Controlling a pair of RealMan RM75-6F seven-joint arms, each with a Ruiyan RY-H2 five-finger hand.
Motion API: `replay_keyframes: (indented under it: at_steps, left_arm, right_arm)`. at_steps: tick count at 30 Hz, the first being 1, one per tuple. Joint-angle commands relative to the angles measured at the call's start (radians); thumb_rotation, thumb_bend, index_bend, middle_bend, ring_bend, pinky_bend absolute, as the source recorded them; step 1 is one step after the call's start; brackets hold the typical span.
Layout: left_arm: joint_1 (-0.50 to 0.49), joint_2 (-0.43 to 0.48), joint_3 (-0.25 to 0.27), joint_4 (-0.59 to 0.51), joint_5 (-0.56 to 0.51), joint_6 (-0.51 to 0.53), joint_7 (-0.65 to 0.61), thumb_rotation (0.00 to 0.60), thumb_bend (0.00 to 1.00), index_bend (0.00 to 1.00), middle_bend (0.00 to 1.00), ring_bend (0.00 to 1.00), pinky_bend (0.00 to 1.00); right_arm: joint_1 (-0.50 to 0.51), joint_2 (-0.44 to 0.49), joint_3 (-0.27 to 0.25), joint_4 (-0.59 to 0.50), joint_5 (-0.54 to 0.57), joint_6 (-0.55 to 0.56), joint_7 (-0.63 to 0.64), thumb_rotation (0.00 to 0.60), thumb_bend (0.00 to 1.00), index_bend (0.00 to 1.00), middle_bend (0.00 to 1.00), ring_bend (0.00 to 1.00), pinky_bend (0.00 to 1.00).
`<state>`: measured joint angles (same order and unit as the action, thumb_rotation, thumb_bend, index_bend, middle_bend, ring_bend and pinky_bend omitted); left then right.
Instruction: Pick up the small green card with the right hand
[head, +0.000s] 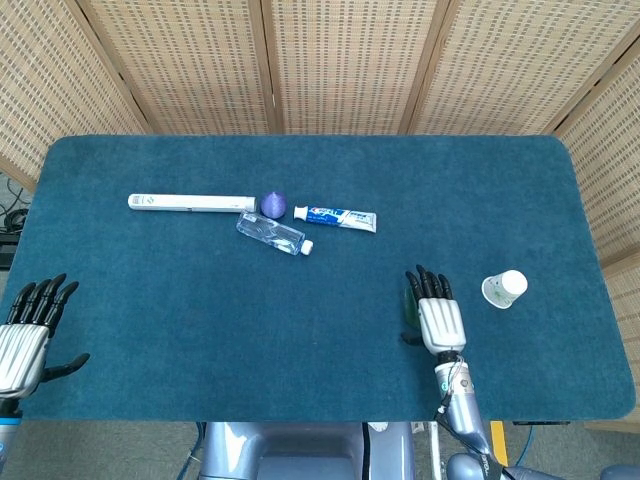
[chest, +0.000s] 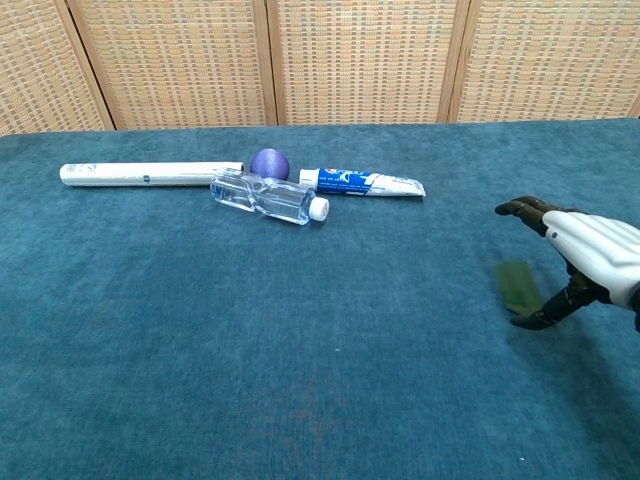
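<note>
The small green card (chest: 520, 284) lies flat on the blue table cloth at the right; in the head view only a sliver of the card (head: 409, 303) shows at the left edge of my right hand. My right hand (chest: 580, 258) hovers over the card with fingers spread and thumb reaching down near the card's near edge; it holds nothing. In the head view the right hand (head: 436, 313) covers most of the card. My left hand (head: 28, 330) stays open at the table's front left edge, far from the card.
A white tube (head: 190, 202), a purple ball (head: 274, 204), a clear bottle (head: 272, 234) and a toothpaste tube (head: 335, 217) lie together at the middle left. A white paper cup (head: 504, 288) stands upside down just right of my right hand.
</note>
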<state>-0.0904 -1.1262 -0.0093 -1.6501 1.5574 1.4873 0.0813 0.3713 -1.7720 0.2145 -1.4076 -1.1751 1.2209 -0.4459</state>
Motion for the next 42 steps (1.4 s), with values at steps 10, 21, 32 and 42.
replay_keyframes:
  at_steps: [10,21,32,42]
  left_arm:
    - [-0.003,-0.006,0.000,0.004,-0.003,-0.006,0.009,0.600,0.07,0.00,0.00,0.00,0.00]
    - [-0.004,-0.010,0.003,0.004,-0.002,-0.009,0.017,0.600,0.07,0.00,0.00,0.00,0.00]
    - [-0.004,-0.011,0.004,0.004,-0.002,-0.008,0.019,0.600,0.07,0.00,0.00,0.00,0.00]
    - [-0.005,-0.011,0.007,0.004,0.005,-0.007,0.022,0.600,0.08,0.00,0.00,0.00,0.00]
  right_arm:
    - [0.015,-0.014,0.013,0.075,0.022,-0.023,0.059,0.600,0.16,0.00,0.00,0.00,0.00]
    - [0.023,-0.018,0.011,0.100,0.030,-0.030,0.076,0.600,0.16,0.00,0.00,0.00,0.00]
    - [0.026,-0.024,0.001,0.128,0.048,-0.046,0.077,0.600,0.16,0.00,0.00,0.00,0.00]
    - [0.037,-0.021,0.010,0.150,0.065,-0.056,0.067,0.600,0.19,0.00,0.00,0.00,0.00]
